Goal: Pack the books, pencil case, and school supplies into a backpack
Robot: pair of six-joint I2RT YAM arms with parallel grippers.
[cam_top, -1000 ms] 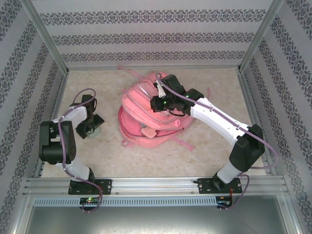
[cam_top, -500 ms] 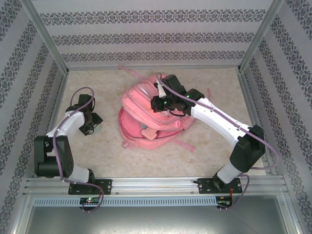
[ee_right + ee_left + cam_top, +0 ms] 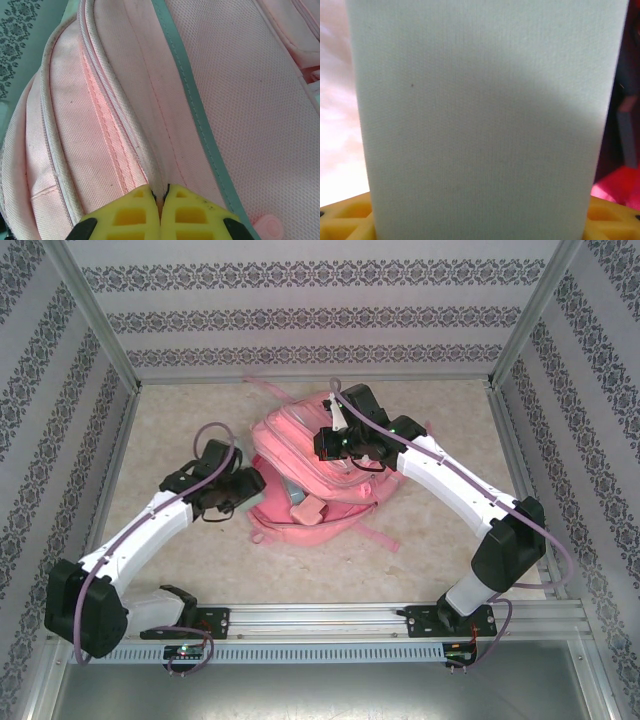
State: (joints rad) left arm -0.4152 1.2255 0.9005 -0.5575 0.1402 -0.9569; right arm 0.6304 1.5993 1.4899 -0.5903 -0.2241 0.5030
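Arm bases: both are bolted to the metal rail (image 3: 320,620) on the near side of the backpack (image 3: 290,440), the left arm left of it and the right arm right of it.
Table: the pale marbled top (image 3: 200,560) lies bare between the rail and the backpack.
Left gripper: the left gripper (image 3: 248,490) sits at the backpack's left edge, level with its near half.
Left jaws: closed partway on the pencil case (image 3: 480,120); in the wrist view its yellow fingers (image 3: 345,220) show at either side of the case's lower end.
Pencil case: pale mint-green, held in the left gripper just beside the backpack's left side; whether it touches the fabric cannot be told from above.
Pink block: a small pink boxy piece (image 3: 305,510) rests on the backpack's near half, possibly one of the school supplies, though the top view is too coarse to be sure.
Backpack: it lies flat on the middle of the table, front pockets up, with a pink strap (image 3: 380,535) trailing from its near right corner.
Right gripper: the right gripper (image 3: 160,192) sits over the backpack's far half, right of its centre.
Right jaws: pressed together, pinching a thin ridge of the backpack's pink fabric beside a pale piped seam.
Back wall: the patterned panel (image 3: 320,320) stands beyond the backpack's far end.
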